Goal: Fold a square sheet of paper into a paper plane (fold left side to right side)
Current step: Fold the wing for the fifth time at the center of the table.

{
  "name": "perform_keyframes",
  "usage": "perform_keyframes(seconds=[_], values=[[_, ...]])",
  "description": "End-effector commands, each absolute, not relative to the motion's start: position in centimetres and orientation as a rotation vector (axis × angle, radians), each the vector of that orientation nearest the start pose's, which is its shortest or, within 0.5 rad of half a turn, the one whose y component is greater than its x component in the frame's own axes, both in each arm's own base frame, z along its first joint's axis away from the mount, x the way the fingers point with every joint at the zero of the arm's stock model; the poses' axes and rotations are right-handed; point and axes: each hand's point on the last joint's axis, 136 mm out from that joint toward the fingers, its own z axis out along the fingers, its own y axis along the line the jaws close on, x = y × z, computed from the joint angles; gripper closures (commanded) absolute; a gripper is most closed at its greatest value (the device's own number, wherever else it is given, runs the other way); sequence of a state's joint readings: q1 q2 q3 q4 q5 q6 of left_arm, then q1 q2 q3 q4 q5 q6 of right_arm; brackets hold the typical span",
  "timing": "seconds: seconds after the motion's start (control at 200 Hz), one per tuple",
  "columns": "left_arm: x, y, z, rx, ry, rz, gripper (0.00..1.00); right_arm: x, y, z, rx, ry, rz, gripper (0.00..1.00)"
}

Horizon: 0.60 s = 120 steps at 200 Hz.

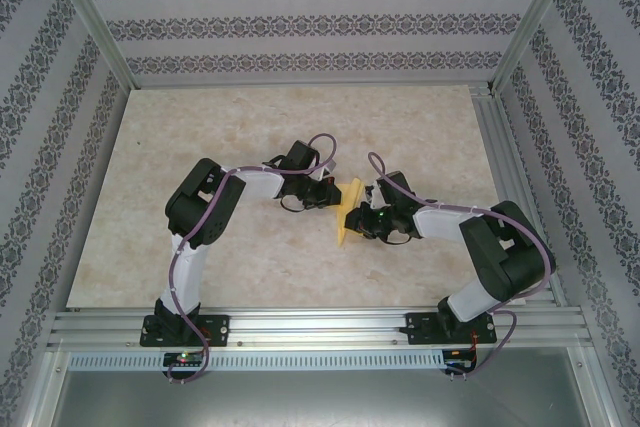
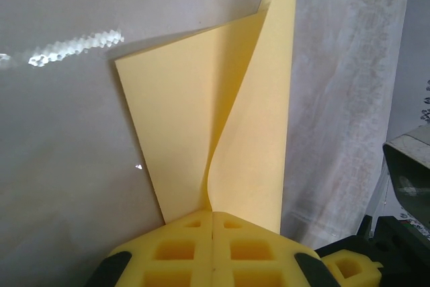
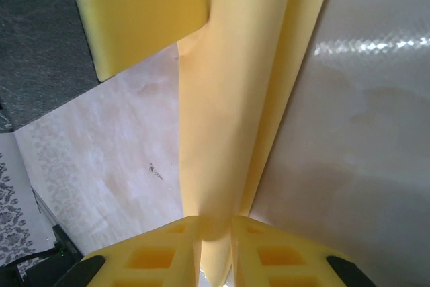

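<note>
Item: yellow sheet of paper (image 1: 346, 219), part-folded, lying at the centre of the table (image 1: 250, 127). I log left gripper (image 2: 212, 214) clamped shut on it, right gripper (image 3: 215, 223) part-open around it opposite. Patterned walls (image 1: 300, 22) ring the table.

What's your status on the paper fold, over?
Left gripper shut on thin pale-yellow folded paper sheet, one flap curling up. Right gripper part-open around same sheet. Nothing blocking the fold.
</note>
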State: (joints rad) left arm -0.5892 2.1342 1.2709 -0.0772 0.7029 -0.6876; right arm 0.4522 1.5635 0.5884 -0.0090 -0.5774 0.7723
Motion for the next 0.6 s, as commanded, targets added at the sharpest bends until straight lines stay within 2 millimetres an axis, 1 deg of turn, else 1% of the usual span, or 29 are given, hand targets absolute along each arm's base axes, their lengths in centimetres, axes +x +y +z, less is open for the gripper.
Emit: perform_keyframes(seconds=[0.0, 0.315, 0.595], values=[[36.07, -35.04, 0.86, 0.159, 2.748, -1.249, 1.0, 25.03, 23.43, 2.71, 0.173, 2.754, 1.184, 0.81], [36.02, -35.01, 0.79, 0.156, 2.749, -1.248, 1.0, 25.38, 23.83, 2.91, 0.175, 2.74, 1.197, 0.81], [36.02, -34.98, 0.72, 0.155, 2.751, -1.247, 1.0, 25.62, 24.03, 2.59, 0.185, 2.755, 1.194, 0.81]])
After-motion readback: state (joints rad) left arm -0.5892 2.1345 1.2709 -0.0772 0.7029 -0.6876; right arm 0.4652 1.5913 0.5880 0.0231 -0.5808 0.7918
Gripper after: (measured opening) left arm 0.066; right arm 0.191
